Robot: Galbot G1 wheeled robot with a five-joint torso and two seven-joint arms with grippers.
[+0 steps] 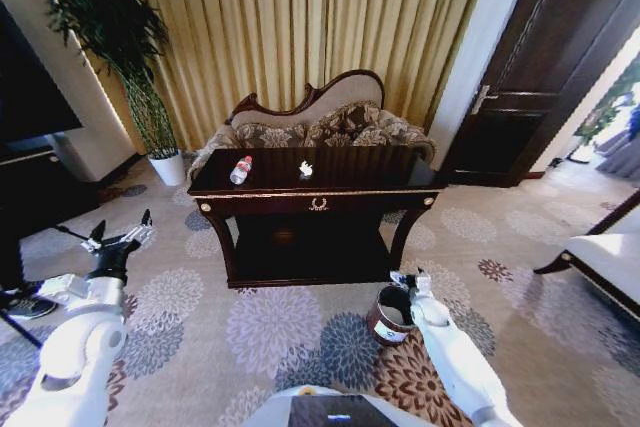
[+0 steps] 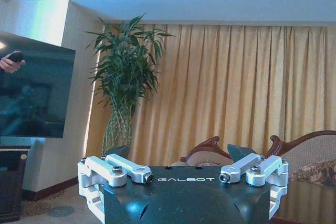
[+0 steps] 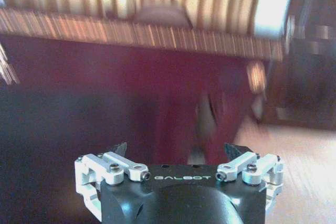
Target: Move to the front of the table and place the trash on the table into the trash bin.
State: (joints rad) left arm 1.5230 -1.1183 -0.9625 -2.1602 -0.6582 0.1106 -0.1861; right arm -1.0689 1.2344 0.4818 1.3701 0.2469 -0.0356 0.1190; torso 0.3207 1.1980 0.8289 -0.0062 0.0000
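The approach looks done; the bottle (image 1: 241, 169) and a white scrap (image 1: 306, 169) lie on the table (image 1: 330, 193) ahead; both grippers, left (image 1: 122, 232) and right (image 1: 409, 279) (beside the trash bin (image 1: 390, 314)), gape empty; next, reach for the bottle.

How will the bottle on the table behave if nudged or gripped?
The bottle lies on its side on the glossy table, so it would probably roll or slide if nudged. It looks clear and small, so likely light, and thin walls may flex under a grip.
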